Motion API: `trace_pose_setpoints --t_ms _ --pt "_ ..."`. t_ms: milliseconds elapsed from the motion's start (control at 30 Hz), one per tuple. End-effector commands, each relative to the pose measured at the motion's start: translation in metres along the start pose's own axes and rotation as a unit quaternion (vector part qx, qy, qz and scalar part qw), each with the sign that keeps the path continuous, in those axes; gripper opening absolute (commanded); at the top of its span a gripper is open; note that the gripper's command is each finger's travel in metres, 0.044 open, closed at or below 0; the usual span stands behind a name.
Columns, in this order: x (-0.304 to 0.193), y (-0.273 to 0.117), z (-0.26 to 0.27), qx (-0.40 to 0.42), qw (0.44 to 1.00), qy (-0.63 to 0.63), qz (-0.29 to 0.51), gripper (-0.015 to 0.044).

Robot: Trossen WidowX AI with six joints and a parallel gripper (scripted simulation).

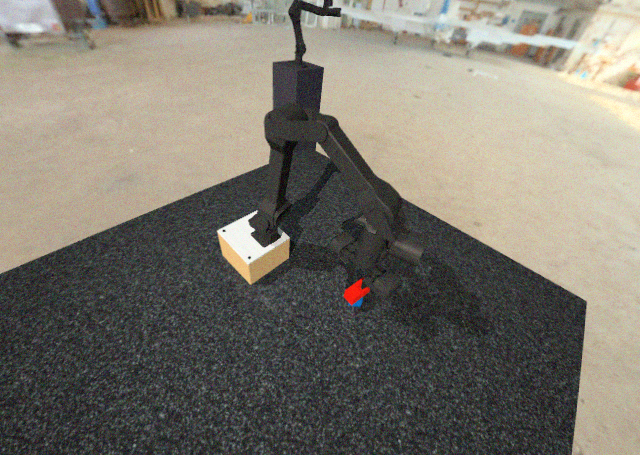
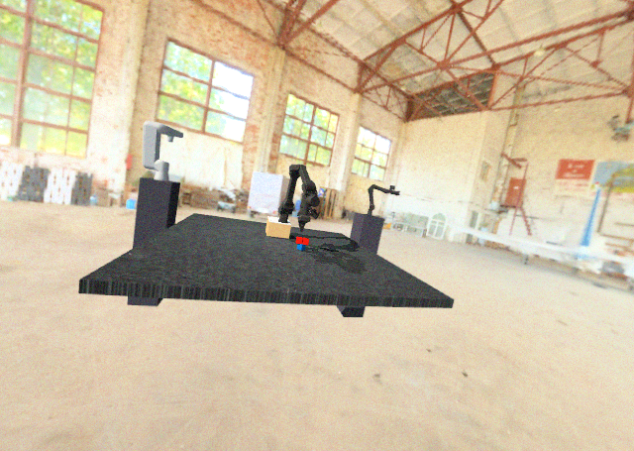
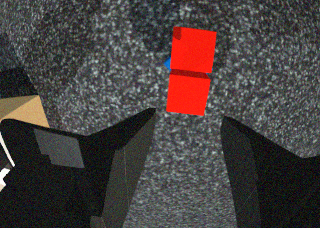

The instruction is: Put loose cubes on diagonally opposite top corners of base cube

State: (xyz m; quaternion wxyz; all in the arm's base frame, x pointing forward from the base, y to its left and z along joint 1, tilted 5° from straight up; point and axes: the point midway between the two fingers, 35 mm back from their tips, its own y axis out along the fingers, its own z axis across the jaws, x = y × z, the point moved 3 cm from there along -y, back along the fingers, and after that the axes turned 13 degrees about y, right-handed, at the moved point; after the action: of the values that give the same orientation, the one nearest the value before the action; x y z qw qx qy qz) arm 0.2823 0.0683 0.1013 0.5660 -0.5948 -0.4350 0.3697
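Observation:
Two red cubes sit side by side on top of the small blue base cube. In the wrist view the farther red cube and the nearer red cube look level and placed corner to corner with the base, with a narrow dark strip between them. Only a blue corner of the base shows there, left of the red cubes. My gripper is open and empty, its fingertips just short of and above the nearer cube. The exact gap is hard to judge.
The arm stands on a wooden box with a white top, left of the cubes. The black table carries everything. Other arms stand on dark pedestals beyond its edges.

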Motion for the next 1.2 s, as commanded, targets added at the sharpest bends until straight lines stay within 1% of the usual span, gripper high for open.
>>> trace_pose_setpoints --t_ms 0,200,433,467,567,700,867,933,1167 --pt "0.000 -0.008 0.000 -0.004 1.000 0.000 -0.003 0.0205" --pt "0.000 -0.011 0.000 -0.004 1.000 0.000 -0.003 0.0205" --pt "0.000 -0.018 0.000 -0.002 1.000 0.000 -0.001 0.0389" --pt "0.000 -0.018 0.000 -0.002 1.000 0.000 -0.001 0.0400" --pt "0.009 -0.015 0.004 0.000 1.000 0.000 -0.001 0.0400" --pt "0.054 -0.016 0.034 0.002 1.000 0.000 -0.002 0.0400" --pt "0.103 -0.019 0.084 0.004 1.000 0.001 -0.005 0.0400" --pt "0.109 -0.019 0.092 0.004 1.000 0.001 -0.005 0.0400" --pt "0.109 -0.019 0.092 0.004 1.000 0.001 -0.005 0.0400"
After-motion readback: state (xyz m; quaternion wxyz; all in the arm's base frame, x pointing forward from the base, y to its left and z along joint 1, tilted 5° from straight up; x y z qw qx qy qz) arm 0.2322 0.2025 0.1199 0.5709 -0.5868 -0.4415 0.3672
